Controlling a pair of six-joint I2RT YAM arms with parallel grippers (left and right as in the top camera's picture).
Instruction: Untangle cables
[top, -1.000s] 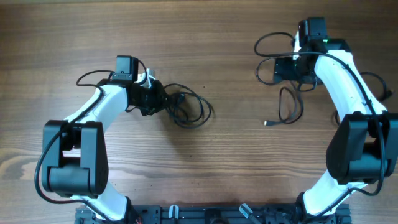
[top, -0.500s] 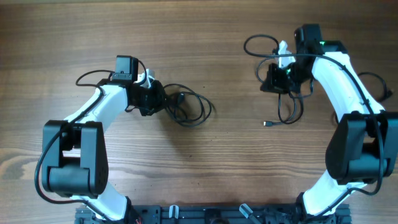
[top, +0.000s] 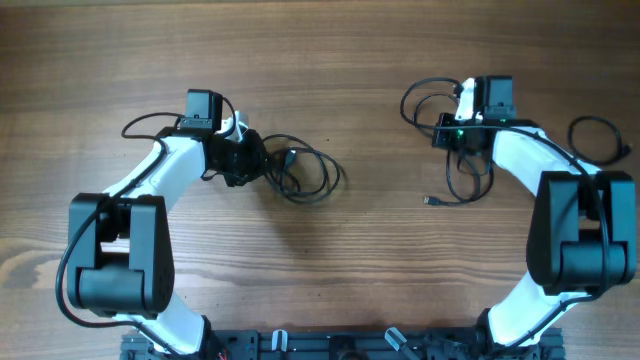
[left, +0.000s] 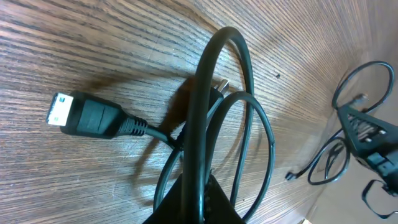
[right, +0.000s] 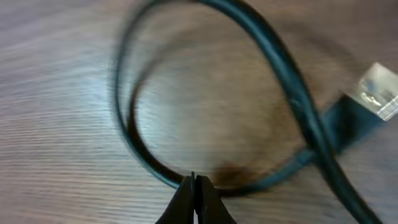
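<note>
Two groups of black cables lie on the wooden table. The left bundle (top: 290, 160) sits in loose loops beside my left gripper (top: 248, 160), which is shut on one thick cord (left: 200, 112); that cord runs up out of the jaws (left: 199, 193). A silvery-tipped plug (left: 84, 118) rests on the wood to its left. The right cable (top: 405, 103) loops around my right gripper (top: 447, 133), its small plug end (top: 430, 200) nearer the front. In the right wrist view the gripper (right: 194, 183) is shut, tips pressed together against a blurred cable loop (right: 286, 81), with nothing visibly between them. A plug (right: 379, 93) lies at the right.
The arms' own thicker wires curl at the far right (top: 600, 135) and far left (top: 140, 125). Both arm bases stand at the front edge (top: 320, 345). Bare wood separates the two cable groups.
My right gripper moved left and down toward the front onto its cable loop and went from open to shut; that loop shifted slightly. The left gripper and its bundle have not moved.
</note>
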